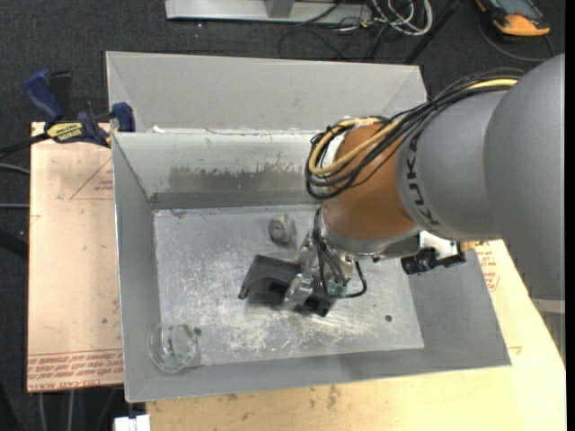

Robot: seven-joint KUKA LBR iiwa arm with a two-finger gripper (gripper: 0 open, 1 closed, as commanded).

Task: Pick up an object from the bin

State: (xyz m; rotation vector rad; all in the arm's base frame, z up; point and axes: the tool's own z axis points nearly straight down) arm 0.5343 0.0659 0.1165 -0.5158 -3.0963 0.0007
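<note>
Closest to us, in the near left corner of the bin (135,241), we see a clear cup (175,345). In the middle, the gripper (314,294) is down at the right end of a flat black thing (263,279), and we cannot tell if it grips it. Just behind lies a small grey lump (282,230).
</note>
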